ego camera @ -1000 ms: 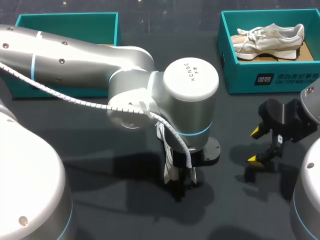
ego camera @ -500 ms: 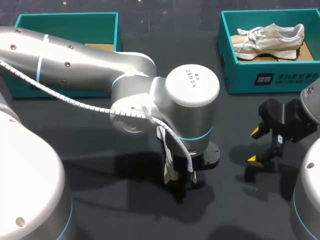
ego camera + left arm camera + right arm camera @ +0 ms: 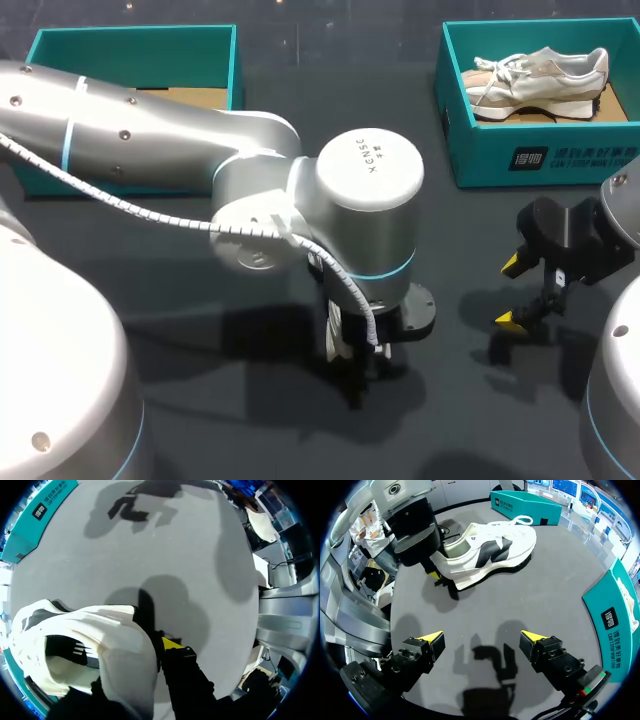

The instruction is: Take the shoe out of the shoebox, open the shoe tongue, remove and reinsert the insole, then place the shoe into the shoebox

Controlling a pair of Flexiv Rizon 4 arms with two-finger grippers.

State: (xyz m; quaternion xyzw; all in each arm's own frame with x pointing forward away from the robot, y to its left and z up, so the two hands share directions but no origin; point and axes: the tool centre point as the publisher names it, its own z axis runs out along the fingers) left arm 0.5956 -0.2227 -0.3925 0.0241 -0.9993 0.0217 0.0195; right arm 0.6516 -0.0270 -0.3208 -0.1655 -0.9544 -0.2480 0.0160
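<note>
A white shoe [image 3: 490,550] with a black side mark lies on the dark table, ahead of my right gripper. In the head view it is almost wholly hidden under my left wrist, with only a white sliver [image 3: 336,335] showing. My left gripper [image 3: 150,647] is at the shoe's heel, pinching the heel wall [image 3: 130,635], one yellow fingertip [image 3: 172,643] outside it and the other finger hidden inside. My right gripper [image 3: 482,642] stands open above bare table at the right [image 3: 517,292], apart from the shoe.
A teal shoebox [image 3: 530,155] at the back right holds a second pale shoe [image 3: 540,72]. Another teal box [image 3: 130,45] stands at the back left, partly behind my left arm [image 3: 150,130].
My left gripper's fingers have closed in on the shoe's heel, and the left wrist has shifted slightly left. The right arm has not moved.
</note>
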